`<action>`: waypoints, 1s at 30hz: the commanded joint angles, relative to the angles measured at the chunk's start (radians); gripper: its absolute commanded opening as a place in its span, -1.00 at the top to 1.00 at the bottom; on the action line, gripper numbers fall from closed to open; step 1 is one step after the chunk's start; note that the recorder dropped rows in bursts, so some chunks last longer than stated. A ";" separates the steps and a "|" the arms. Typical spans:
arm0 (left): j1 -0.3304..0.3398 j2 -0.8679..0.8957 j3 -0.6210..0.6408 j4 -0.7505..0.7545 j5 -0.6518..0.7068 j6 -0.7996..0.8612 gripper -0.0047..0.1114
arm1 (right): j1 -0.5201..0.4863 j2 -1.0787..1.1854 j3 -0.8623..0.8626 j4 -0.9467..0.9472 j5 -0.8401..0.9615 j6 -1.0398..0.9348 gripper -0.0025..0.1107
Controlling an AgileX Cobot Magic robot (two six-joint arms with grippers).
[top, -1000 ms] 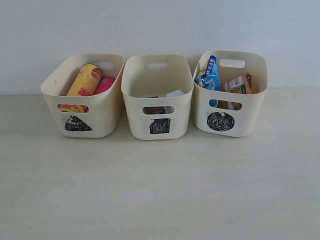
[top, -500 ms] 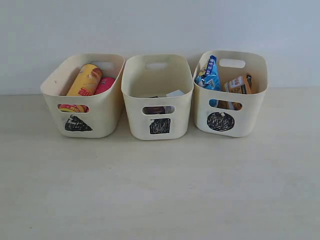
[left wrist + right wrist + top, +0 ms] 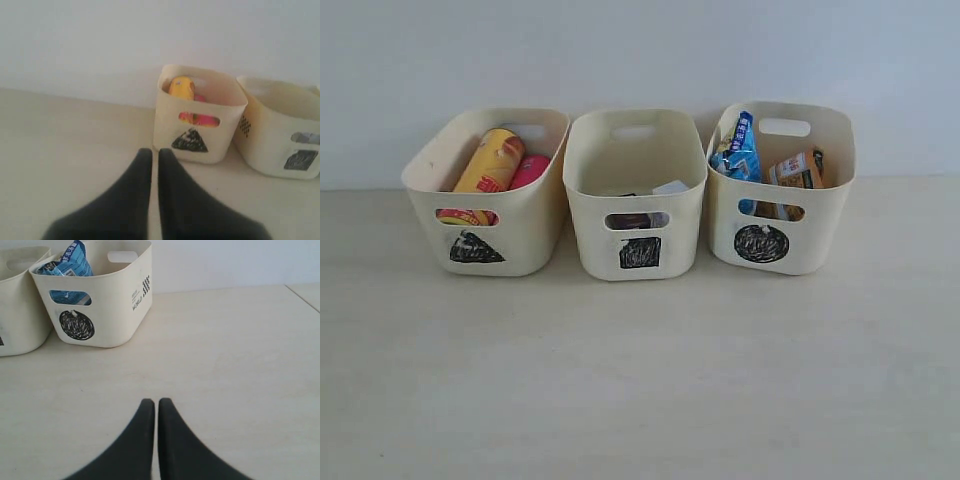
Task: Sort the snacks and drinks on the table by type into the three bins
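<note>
Left gripper (image 3: pixel 155 150) and right gripper (image 3: pixel 155 401) pinched together, empty; risk: blue bag (image 3: pixel 738 150) pokes above circle bin (image 3: pixel 820 232) rim, so an arm knock could spill it.

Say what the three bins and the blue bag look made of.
Triangle bin, square bin, circle bin: likely moulded plastic, cream, smooth satin finish; rounded corners and cut-out slot handles suggest it. Blue bag: probably thin glossy film, judging by its creased, crumpled surface.
</note>
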 commanded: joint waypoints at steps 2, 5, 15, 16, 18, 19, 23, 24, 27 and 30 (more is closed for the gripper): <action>0.000 -0.002 0.075 0.010 -0.042 0.009 0.85 | -0.006 -0.005 0.000 -0.003 -0.007 -0.005 0.96; 0.000 -0.002 0.075 0.019 0.005 0.024 0.85 | -0.006 -0.005 0.000 -0.003 -0.007 -0.005 0.96; -0.002 -0.002 0.075 0.028 0.027 0.124 0.85 | -0.006 -0.005 0.000 -0.003 -0.007 -0.005 0.96; -0.004 -0.002 0.075 0.030 0.027 0.124 0.85 | -0.006 -0.005 0.000 -0.003 -0.007 -0.005 0.96; -0.004 -0.002 0.075 0.033 0.027 0.122 0.85 | -0.006 -0.005 0.000 -0.003 -0.007 -0.005 0.96; -0.004 -0.002 0.075 0.035 0.027 0.115 0.85 | -0.006 -0.005 0.000 -0.003 -0.007 -0.005 0.96; -0.004 -0.002 0.075 0.056 0.027 0.075 0.85 | -0.006 -0.005 0.000 -0.003 -0.023 -0.005 0.96; -0.004 -0.002 0.075 0.071 0.027 0.054 0.85 | -0.006 -0.005 0.000 -0.003 -0.023 -0.005 0.96; -0.004 -0.002 0.075 0.098 0.027 0.011 0.85 | -0.006 -0.005 0.000 -0.003 -0.023 -0.005 0.96; -0.004 -0.002 0.075 0.098 0.027 0.011 0.85 | -0.006 -0.005 0.000 -0.003 -0.023 -0.005 0.96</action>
